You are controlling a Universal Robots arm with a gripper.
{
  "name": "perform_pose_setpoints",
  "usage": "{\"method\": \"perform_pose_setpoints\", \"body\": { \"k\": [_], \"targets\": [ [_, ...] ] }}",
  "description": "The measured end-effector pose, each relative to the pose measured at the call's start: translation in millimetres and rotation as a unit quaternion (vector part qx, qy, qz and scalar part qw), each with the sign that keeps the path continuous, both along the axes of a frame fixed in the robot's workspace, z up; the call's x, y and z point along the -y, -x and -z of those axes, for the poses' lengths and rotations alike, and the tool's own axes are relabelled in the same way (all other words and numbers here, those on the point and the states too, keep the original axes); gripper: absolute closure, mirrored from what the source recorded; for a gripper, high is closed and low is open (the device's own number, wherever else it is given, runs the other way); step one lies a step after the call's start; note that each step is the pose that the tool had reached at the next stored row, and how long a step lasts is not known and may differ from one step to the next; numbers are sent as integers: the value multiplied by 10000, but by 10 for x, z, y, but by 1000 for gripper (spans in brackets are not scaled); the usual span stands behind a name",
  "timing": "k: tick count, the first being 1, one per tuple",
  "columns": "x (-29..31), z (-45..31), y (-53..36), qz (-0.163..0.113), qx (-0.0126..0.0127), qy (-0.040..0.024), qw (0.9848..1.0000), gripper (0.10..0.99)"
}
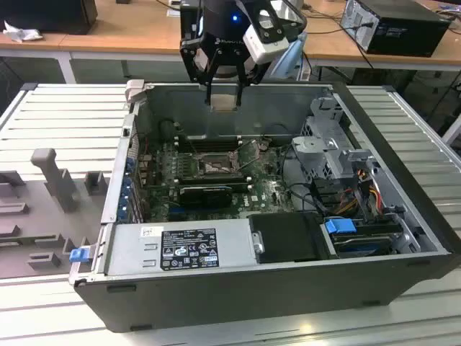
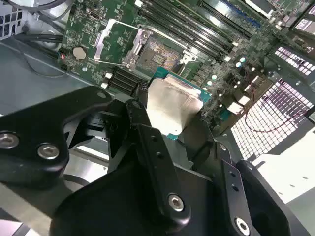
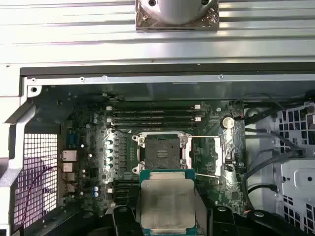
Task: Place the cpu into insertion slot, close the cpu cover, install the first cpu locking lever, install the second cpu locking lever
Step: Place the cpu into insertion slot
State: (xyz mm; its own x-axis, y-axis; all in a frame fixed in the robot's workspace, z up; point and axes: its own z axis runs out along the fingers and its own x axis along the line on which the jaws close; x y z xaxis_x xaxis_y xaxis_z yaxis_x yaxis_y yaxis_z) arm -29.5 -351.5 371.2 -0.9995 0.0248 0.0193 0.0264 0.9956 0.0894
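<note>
Open computer case lying on a slatted table, open side up. Nearest in the exterior view, along the front wall inside the case: a grey power supply, a black bay just beside it and, toward the exterior view's right, a blue-tabbed drive below a metal cage with bundled cables. Behind these, on the case floor: the green motherboard, carrying a long black card. Beyond the card: the insertion slot, its dark contact field uncovered. The cpu cover lies folded open just beside it, with green board showing through its window. Past the slot: a row of memory slots. High above the slot area: the gripper, fingers pressed against opposite edges of the cpu, pinching it. The cpu hangs in the air above the board, its flat metal face visible in both wrist views, apart from the slot and touching nothing but the fingers. Desks lie beyond the case.
</note>
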Motion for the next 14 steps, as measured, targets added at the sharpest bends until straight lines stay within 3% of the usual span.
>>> {"method": "perform_pose_setpoints", "body": {
  "k": [5, 10, 12, 13, 14],
  "targets": [
    [0, 1, 0, 288, 0, 6, 9996, 557],
    [0, 3, 0, 760, 0, 31, 9971, 557],
    [0, 3, 0, 942, 0, 35, 9955, 557],
    [0, 3, 0, 1181, 0, 40, 9930, 557],
    [0, 3, 0, 1299, -1, 44, 9915, 557]
  ]
}}
